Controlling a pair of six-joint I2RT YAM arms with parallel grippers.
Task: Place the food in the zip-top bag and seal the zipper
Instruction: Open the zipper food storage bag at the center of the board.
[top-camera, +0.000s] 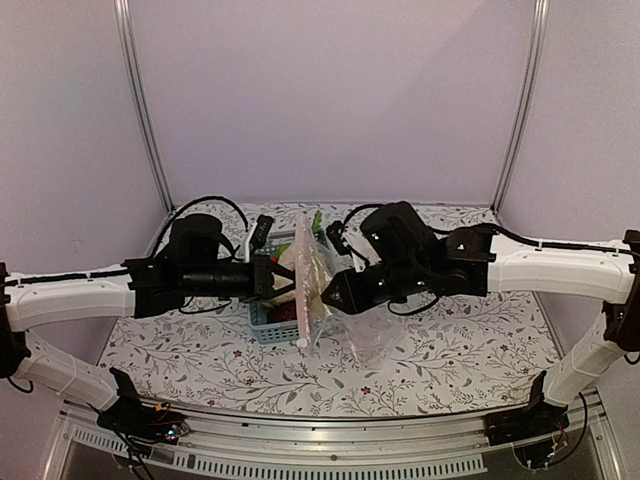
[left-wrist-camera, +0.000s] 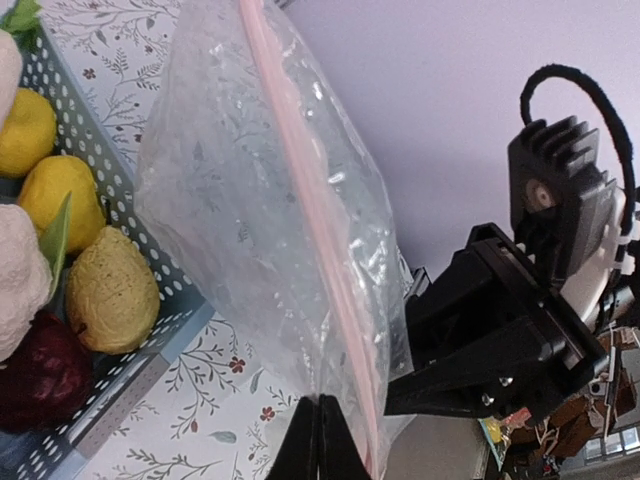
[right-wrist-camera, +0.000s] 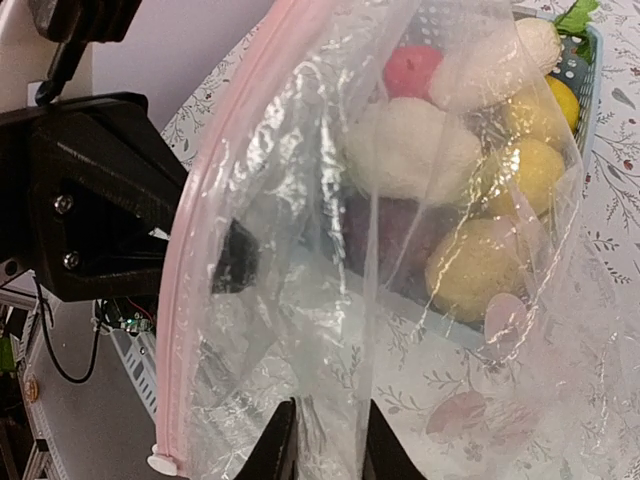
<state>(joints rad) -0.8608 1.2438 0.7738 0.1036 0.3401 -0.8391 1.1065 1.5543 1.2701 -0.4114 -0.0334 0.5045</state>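
Observation:
The zip-top bag (top-camera: 318, 290) hangs upright between my two grippers, its pink zipper (top-camera: 301, 280) running along the edge nearest the camera. My left gripper (left-wrist-camera: 320, 415) is shut on the bag's (left-wrist-camera: 250, 190) film beside the zipper (left-wrist-camera: 310, 220). The fingers of my right gripper (right-wrist-camera: 323, 440) stand a narrow gap apart with a fold of the bag (right-wrist-camera: 330, 300) between them. The food lies in the blue basket (left-wrist-camera: 150, 335): lemons (left-wrist-camera: 110, 290), cauliflower (left-wrist-camera: 20, 280), a dark purple piece (left-wrist-camera: 40, 375), and a red tomato (right-wrist-camera: 412, 70) seen through the plastic.
The basket (top-camera: 262, 318) sits on the floral tablecloth (top-camera: 200, 360) just left of the bag. Purple walls and metal posts (top-camera: 142, 110) close in the back. A white slider (right-wrist-camera: 160, 463) sits at the zipper's near end.

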